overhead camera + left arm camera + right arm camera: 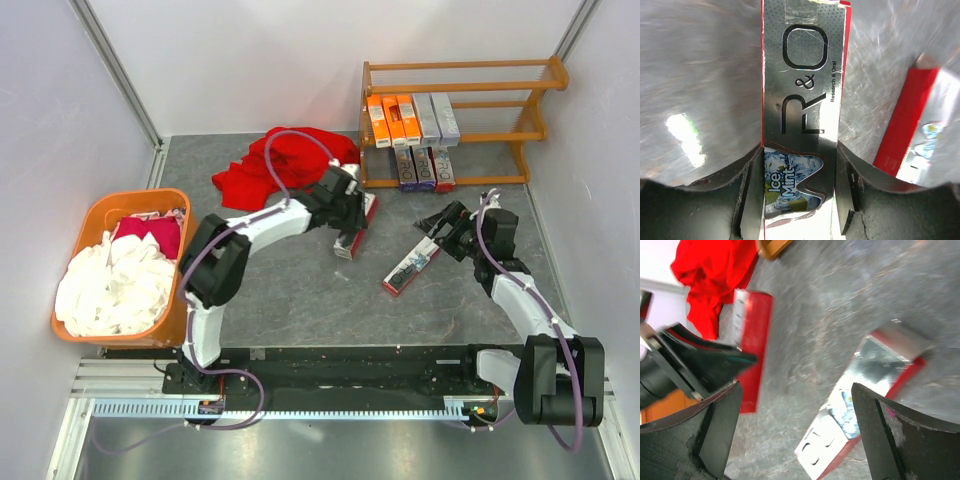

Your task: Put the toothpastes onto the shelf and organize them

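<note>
My left gripper (pixel 349 214) (pixel 800 195) is shut on a silver and red toothpaste box (pixel 356 230) (pixel 802 75) lettered "R&O"; both fingers press its long sides, low over the grey table in front of the shelf (pixel 460 68). A second silver and red toothpaste box (pixel 411 266) (pixel 855 410) lies slantwise on the table. My right gripper (pixel 443 226) (pixel 795 430) hovers open just above that box's far end, its jaws wide and holding nothing. On the shelf's middle tier lie three orange boxes (pixel 392 120) and two silver ones (pixel 437 118). Three darker boxes (pixel 424 167) lie on the bottom tier.
A red cloth (pixel 290 160) (pixel 710 275) lies crumpled left of the shelf, behind the left gripper. An orange plastic basket (pixel 100 205) with white and red cloths stands at the table's left edge. White walls close in the back and both sides.
</note>
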